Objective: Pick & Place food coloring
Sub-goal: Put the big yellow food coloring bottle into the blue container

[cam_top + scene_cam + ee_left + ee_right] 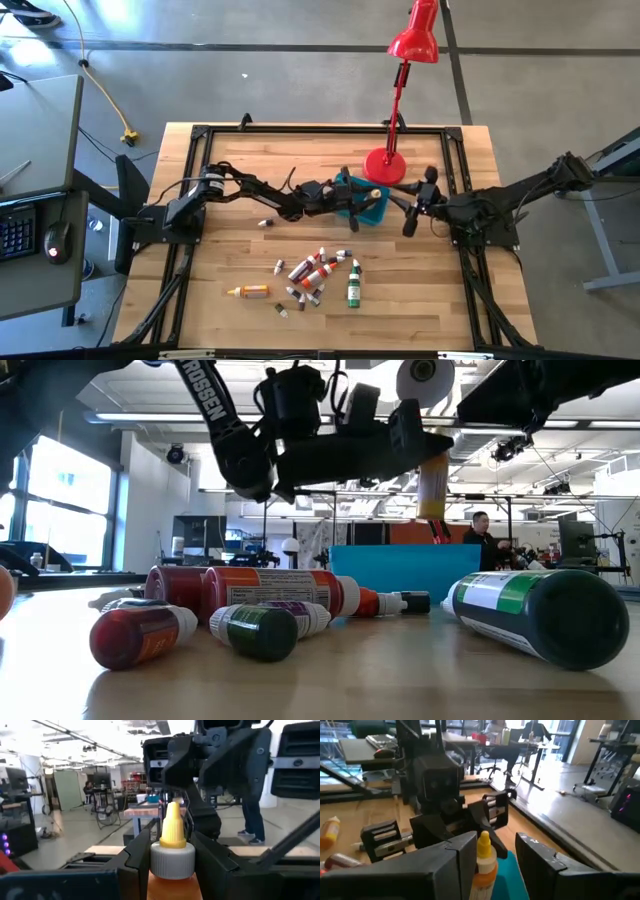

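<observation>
Clamped between the left gripper [172,862] fingers, an orange-yellow dropper bottle [172,850] hangs above the teal tub [365,205], right gripper [492,855] part-open just short of it, while roughly a dozen bottles [315,275] lie unpicked on the tabletop [220,230]

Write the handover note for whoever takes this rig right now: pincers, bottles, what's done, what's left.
Left pincer: shut on an orange-yellow dropper bottle, held upright over the teal tub at mid-table.
Right pincer: hovering at the same bottle, fingers just short of it, not clamped as far as I can tell.
Food coloring: most bottles lie loose on the table in front of the tub, one orange-yellow one off to the left, a tall green one at the right.
Done: one bottle lifted to the tub.
Left: drop it in, then fetch the rest. Tub contents not visible.
</observation>
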You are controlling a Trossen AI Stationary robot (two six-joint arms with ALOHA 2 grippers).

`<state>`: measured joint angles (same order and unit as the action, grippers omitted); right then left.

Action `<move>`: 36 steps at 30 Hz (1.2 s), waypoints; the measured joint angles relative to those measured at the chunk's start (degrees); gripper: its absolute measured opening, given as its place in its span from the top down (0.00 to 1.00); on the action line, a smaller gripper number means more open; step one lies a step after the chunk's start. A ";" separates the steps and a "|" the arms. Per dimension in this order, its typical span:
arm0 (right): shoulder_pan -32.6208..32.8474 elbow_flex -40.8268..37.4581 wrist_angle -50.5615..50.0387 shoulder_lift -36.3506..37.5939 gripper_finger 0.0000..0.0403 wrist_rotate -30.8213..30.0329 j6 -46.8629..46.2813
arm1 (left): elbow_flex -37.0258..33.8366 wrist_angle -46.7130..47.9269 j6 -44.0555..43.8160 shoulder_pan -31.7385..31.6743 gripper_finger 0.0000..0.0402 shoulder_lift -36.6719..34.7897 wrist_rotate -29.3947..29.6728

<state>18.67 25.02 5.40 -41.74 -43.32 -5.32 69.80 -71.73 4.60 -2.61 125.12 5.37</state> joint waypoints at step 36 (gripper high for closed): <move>0.19 0.00 10.15 0.18 0.68 -0.67 13.03 | -23.06 -17.88 0.06 3.39 0.73 -1.64 17.38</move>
<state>18.85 25.02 15.55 -41.56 -43.99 7.71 46.74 -89.60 4.66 0.78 123.48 22.74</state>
